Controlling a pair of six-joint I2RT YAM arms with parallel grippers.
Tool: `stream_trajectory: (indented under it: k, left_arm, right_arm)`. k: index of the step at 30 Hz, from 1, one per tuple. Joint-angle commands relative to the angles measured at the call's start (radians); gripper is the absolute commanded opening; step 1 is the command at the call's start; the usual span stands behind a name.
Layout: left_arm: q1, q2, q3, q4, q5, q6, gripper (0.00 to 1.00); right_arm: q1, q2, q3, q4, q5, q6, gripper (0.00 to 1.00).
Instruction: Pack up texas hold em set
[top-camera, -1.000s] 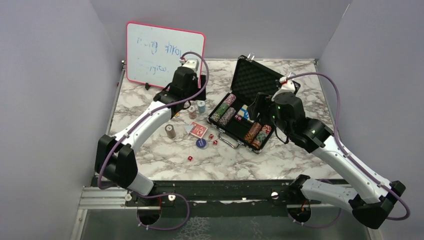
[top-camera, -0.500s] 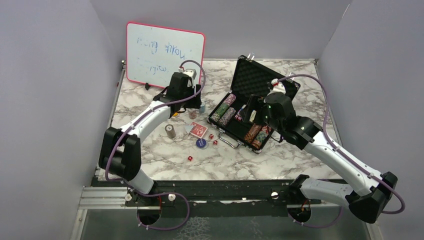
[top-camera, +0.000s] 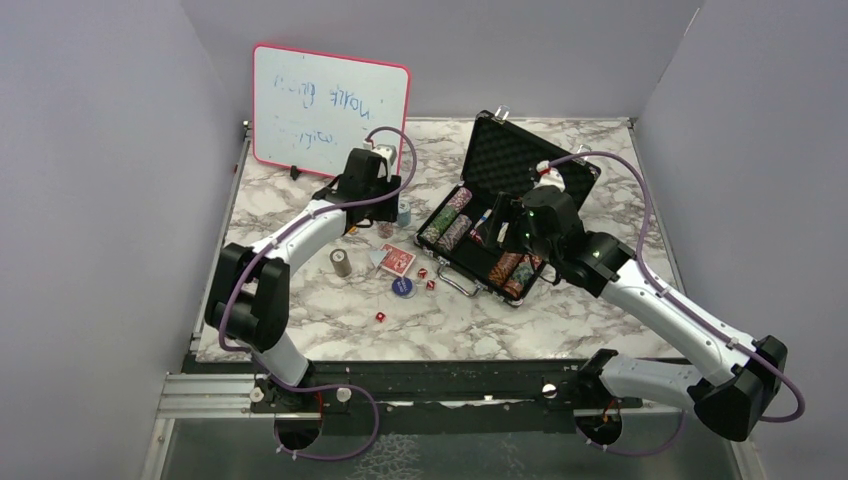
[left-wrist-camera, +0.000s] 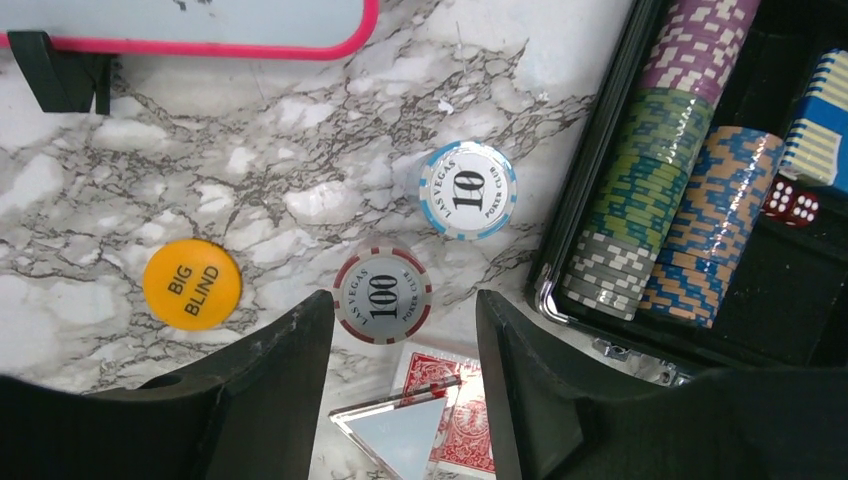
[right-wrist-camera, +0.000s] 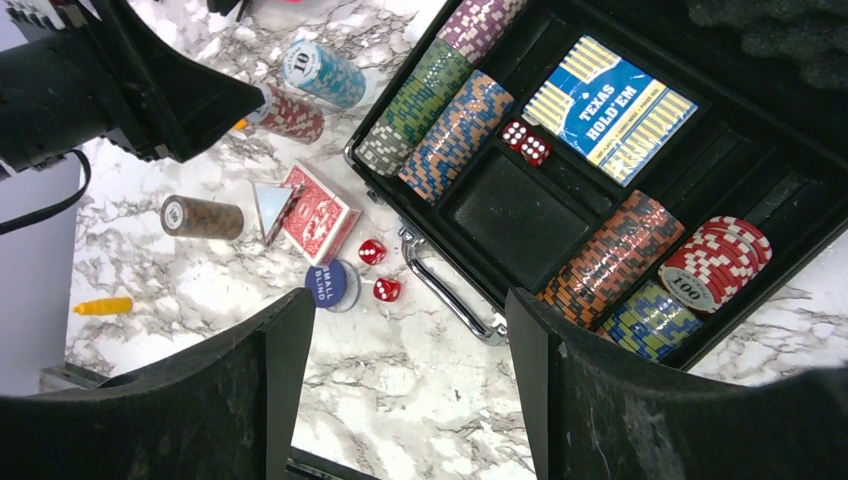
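The black case (top-camera: 478, 166) lies open at the table's middle right, with striped chip stacks (right-wrist-camera: 445, 115) in its slots, a blue card box (right-wrist-camera: 610, 108) and two red dice (right-wrist-camera: 526, 142). My left gripper (left-wrist-camera: 404, 305) is open and empty, just above a red "100" chip stack (left-wrist-camera: 382, 295) standing beside a blue "10" stack (left-wrist-camera: 468, 190). The red-backed cards (left-wrist-camera: 465, 420), the orange button (left-wrist-camera: 191, 284), the blue button (right-wrist-camera: 330, 283) and loose dice (right-wrist-camera: 372, 252) lie on the marble. My right gripper (right-wrist-camera: 408, 300) is open and empty, high over the case's front edge and metal handle (right-wrist-camera: 450, 290).
A pink-framed whiteboard (top-camera: 330, 110) stands at the back left. A brown chip stack (top-camera: 341, 263) stands left of the cards, and a clear triangular piece (left-wrist-camera: 395, 430) rests on them. Another die (top-camera: 380, 317) lies nearer the front. Grey walls close in three sides.
My right arm has lowered slightly, keeping its gripper over the open case. My left arm has shifted its elbow and settled its gripper over the two standing chip stacks.
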Motion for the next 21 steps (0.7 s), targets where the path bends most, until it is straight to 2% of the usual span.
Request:
stream_trajectory:
  k: [1,4,10,13,16,21]
  left_arm:
    - [0.003,0.015,-0.021,-0.011,-0.032,0.005,0.6]
    - [0.002,0.044,-0.011,-0.014,-0.037,0.001,0.63]
    - [0.002,0.129,0.027,-0.003,-0.045,-0.002,0.62]
    - [0.002,0.147,0.027,0.009,-0.048,-0.009,0.54]
    - [0.002,0.143,0.026,0.014,-0.053,-0.011,0.4]
    - [0.003,0.064,0.035,-0.02,-0.029,0.014,0.23]
  right_arm:
    - [0.0,0.012,-0.002,0.035,-0.031,0.006,0.72]
    - [0.0,0.019,-0.003,0.035,-0.036,0.006,0.72]
    - [0.0,0.018,-0.01,0.037,-0.042,0.003,0.72]
    - [-0.001,0.014,-0.01,0.036,-0.043,0.0,0.72]
    - [-0.001,0.007,-0.007,0.038,-0.038,-0.008,0.72]
    - [0.0,-0.003,-0.014,0.073,-0.073,-0.088,0.7]
